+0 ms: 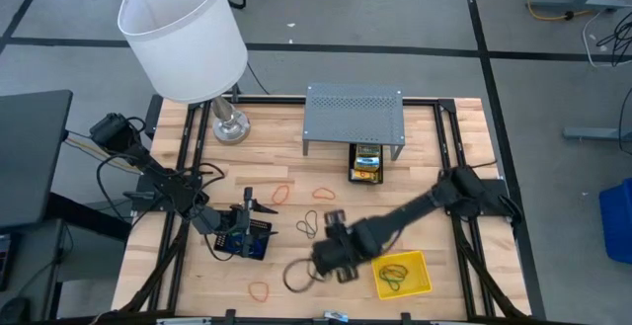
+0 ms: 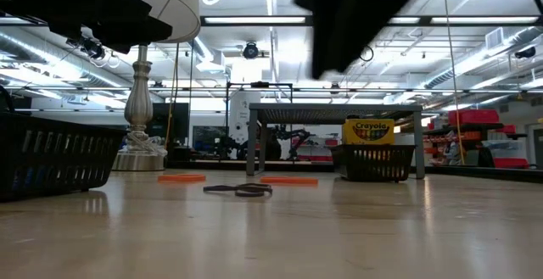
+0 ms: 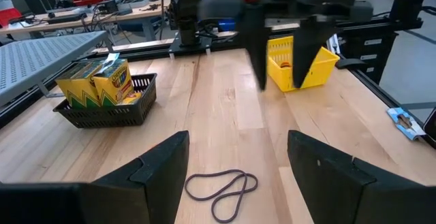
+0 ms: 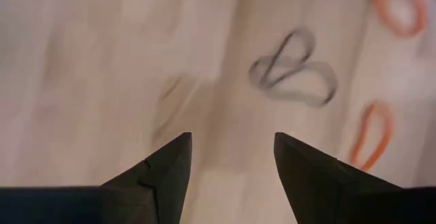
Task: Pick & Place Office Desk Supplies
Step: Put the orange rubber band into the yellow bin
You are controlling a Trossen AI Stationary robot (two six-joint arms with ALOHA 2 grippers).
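Beyond the right gripper (image 4: 231,157) with jaws parted and empty, dark rubber-band loop (image 4: 293,71) on table (image 4: 82,60), untouched

The high camera is looking straight down on the whole table (image 1: 326,167). The low one is sitting at tabletop level, facing the room. Both wrist cameras are sharing the dark rubber-band loop (image 3: 221,186).

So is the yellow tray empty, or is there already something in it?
Not empty. From above, the yellow tray near the table's front right holds a tangle of green rubber bands; nothing else shows inside.
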